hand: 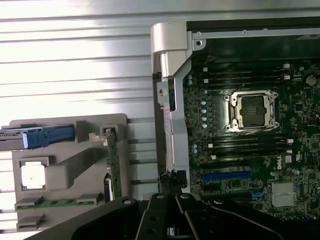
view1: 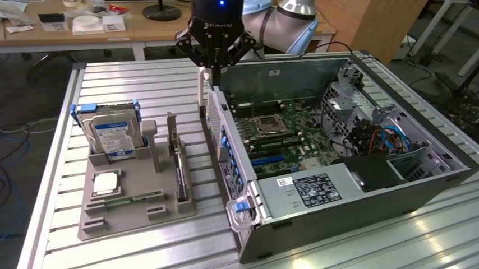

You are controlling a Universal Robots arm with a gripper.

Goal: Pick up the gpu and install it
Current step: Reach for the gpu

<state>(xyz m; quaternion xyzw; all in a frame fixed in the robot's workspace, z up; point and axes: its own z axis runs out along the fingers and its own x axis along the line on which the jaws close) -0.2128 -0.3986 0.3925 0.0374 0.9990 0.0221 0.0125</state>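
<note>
One gpu, not yet picked up, with the one gripper shut and holding nothing.

The gpu stands on edge in a slot of the single grey tray, on the tray's side next to the computer case, with its bracket end at the tray's far end. In the same tray are one hard drive with a blue-white label, upright at the side away from the case, one square processor lying flat, and one green memory stick standing on its long edge just beside it. The gripper hangs past the tray's far end, above the case wall that faces the tray, well apart from the gpu. The one case lies open on the slatted table just beside the tray, showing one motherboard.
</note>
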